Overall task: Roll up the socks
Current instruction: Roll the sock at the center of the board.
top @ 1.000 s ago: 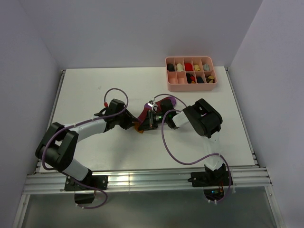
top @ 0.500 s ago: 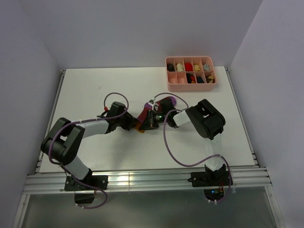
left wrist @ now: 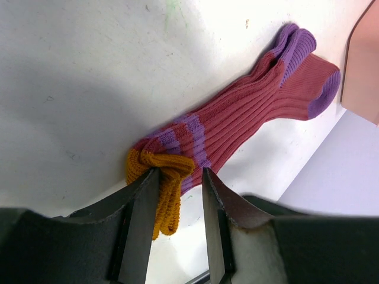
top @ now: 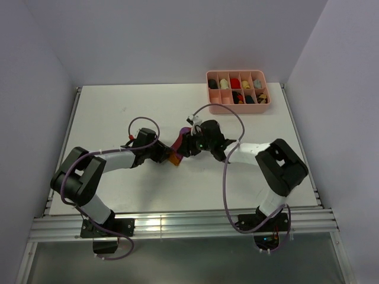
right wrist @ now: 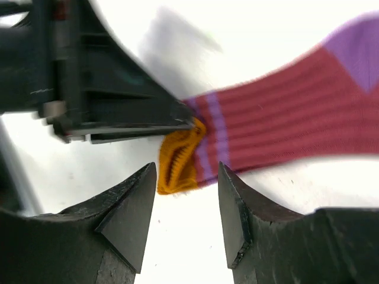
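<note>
Top view. Sock (top: 179,142) lies mid-table (top: 118,118), between the two arms and running diagonally. Its purple end points away from the bases and its orange cuff (top: 174,158) is nearest them. Left gripper (top: 167,155) comes in from the left onto the cuff. Right gripper (top: 185,147) sits just beside it on the other side, over the red middle. Pink tray (top: 208,89) stands well apart at the far right edge, a grid of small cells holding rolled bundles (top: 238,97).

Left wrist. Sock (left wrist: 237,115) is ribbed knit, dark red, flat on the white table (left wrist: 89,71). Two purple stripes sit near the cuff and there are purple patches at the far end. Cuff (left wrist: 163,177) is bunched and folded, mustard-orange, coarser rib. Left gripper (left wrist: 180,174) has its dark, tapered fingers (left wrist: 142,219) partly closed, pinching the bunched cuff between them. A loose fold hangs down in the gap. A smooth pink corner of the tray (left wrist: 364,65) shows at the right edge.

Right wrist. Picture slightly blurred. Right gripper (right wrist: 186,177) stands apart, wedge-shaped black fingers (right wrist: 127,207) with nothing held. Cuff (right wrist: 177,160) lies just beyond the tips, puckered into an open loop. Left gripper (right wrist: 192,121) meets it from the upper left, tips on the orange knit. Sock (right wrist: 284,124) stretches away to the right, ribs running lengthwise.
</note>
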`<control>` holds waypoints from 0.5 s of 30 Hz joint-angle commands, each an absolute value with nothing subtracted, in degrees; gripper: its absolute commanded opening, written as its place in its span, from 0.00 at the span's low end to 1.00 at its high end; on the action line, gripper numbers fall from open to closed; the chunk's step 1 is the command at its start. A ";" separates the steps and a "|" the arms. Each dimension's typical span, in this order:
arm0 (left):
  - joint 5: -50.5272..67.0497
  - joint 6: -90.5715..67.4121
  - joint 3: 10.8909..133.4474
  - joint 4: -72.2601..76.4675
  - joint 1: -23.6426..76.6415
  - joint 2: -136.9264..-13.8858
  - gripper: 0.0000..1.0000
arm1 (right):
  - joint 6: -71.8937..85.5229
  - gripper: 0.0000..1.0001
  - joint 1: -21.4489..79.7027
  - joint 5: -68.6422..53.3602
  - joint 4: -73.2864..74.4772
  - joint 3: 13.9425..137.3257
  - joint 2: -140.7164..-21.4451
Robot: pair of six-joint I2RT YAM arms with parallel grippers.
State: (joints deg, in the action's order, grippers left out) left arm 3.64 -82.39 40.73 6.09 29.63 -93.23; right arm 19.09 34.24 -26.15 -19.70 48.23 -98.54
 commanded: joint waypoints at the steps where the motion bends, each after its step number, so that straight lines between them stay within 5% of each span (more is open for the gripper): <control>1: 0.26 -81.65 39.46 0.09 29.53 -94.57 0.42 | 5.56 0.53 40.50 -12.33 -22.05 45.45 -93.88; 15: 1.32 -80.60 40.08 -1.85 28.83 -95.54 0.42 | -17.92 0.52 58.62 8.87 -32.52 41.48 -95.79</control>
State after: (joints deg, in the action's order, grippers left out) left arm 3.70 -82.26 40.88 5.76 29.39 -93.25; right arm -10.90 56.73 1.85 -28.47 40.73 -93.54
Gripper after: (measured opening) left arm 0.417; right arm 0.525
